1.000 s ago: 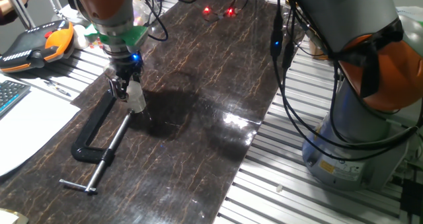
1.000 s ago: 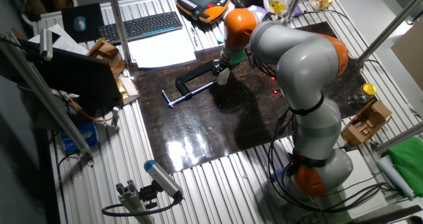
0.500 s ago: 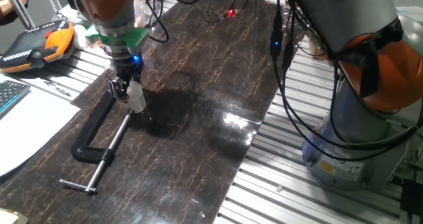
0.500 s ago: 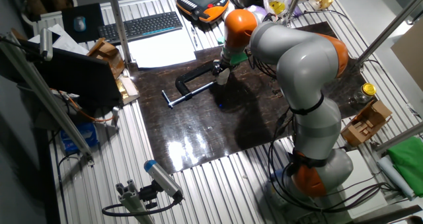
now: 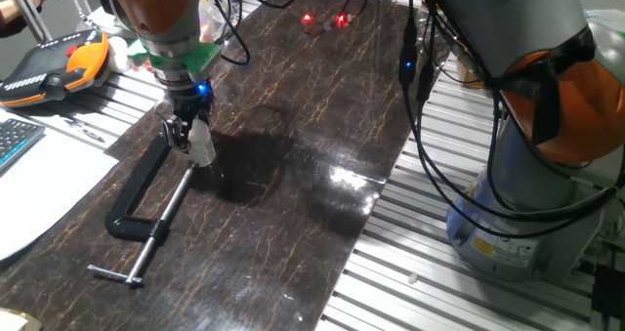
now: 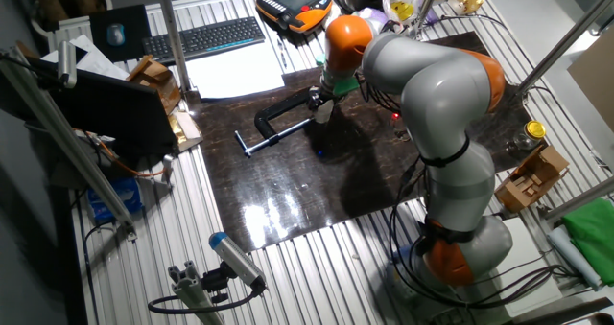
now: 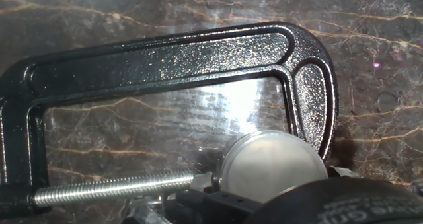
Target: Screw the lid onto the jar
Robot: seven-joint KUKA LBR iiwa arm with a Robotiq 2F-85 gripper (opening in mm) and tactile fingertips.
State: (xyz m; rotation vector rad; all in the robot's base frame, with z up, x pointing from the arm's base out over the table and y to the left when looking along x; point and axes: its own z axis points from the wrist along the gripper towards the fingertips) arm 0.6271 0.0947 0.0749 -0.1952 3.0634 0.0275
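Observation:
Seen from above in the hand view, the lid (image 7: 272, 163) is a round whitish-grey disc on the jar, whose translucent wall (image 7: 223, 172) shows at its left. Both stand in the mouth of a black C-clamp (image 7: 165, 59), between the screw tip (image 7: 198, 180) and the curved end. The hand's dark body (image 7: 330, 201) covers the lid's near edge. From the side, my gripper (image 5: 190, 141) (image 6: 321, 109) points straight down. A whitish piece (image 5: 202, 147) sits at its fingertips, just above the clamp (image 5: 132, 219). How the jaws stand is hidden.
The clamp's handle bar (image 5: 115, 274) lies toward the front of the dark marbled mat (image 5: 293, 97). White paper (image 5: 29, 189) and an orange pendant (image 5: 59, 62) are to the left. The arm's base (image 5: 527, 175) stands at the right. A keyboard (image 6: 206, 37) and a gold-lidded glass jar (image 6: 533, 133) lie off the mat.

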